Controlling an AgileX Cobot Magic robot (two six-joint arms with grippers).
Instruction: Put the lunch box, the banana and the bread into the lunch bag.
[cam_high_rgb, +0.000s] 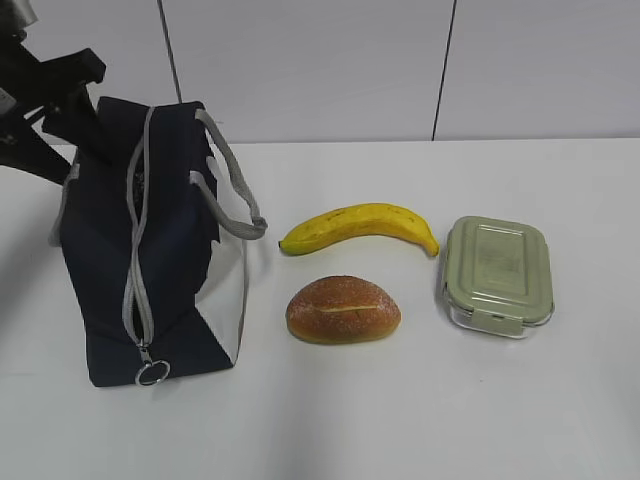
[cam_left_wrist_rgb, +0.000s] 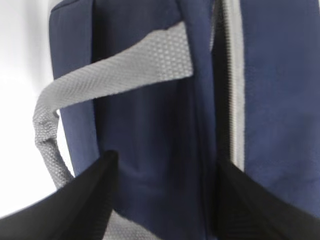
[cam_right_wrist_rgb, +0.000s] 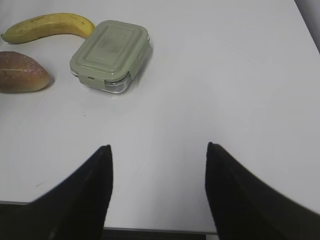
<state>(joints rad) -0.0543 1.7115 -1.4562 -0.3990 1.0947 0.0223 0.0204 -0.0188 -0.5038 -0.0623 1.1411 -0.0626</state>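
The dark navy lunch bag (cam_high_rgb: 170, 250) stands at the left, its grey zipper (cam_high_rgb: 135, 250) open and the ring pull (cam_high_rgb: 151, 374) at the near end. The yellow banana (cam_high_rgb: 360, 225), the bread roll (cam_high_rgb: 343, 309) and the green-lidded lunch box (cam_high_rgb: 497, 275) lie on the table to its right. My left gripper (cam_left_wrist_rgb: 165, 160) is open at the bag's far end, one finger on each side of the navy fabric (cam_left_wrist_rgb: 160, 140) beside the zipper (cam_left_wrist_rgb: 234, 85). My right gripper (cam_right_wrist_rgb: 157, 147) is open and empty over bare table, the lunch box (cam_right_wrist_rgb: 110, 55) ahead to its left.
A grey strap handle (cam_high_rgb: 235, 185) hangs off the bag toward the banana; another crosses the left wrist view (cam_left_wrist_rgb: 115, 75). The table's near edge (cam_right_wrist_rgb: 150, 231) lies just below the right fingers. A white wall stands behind the table.
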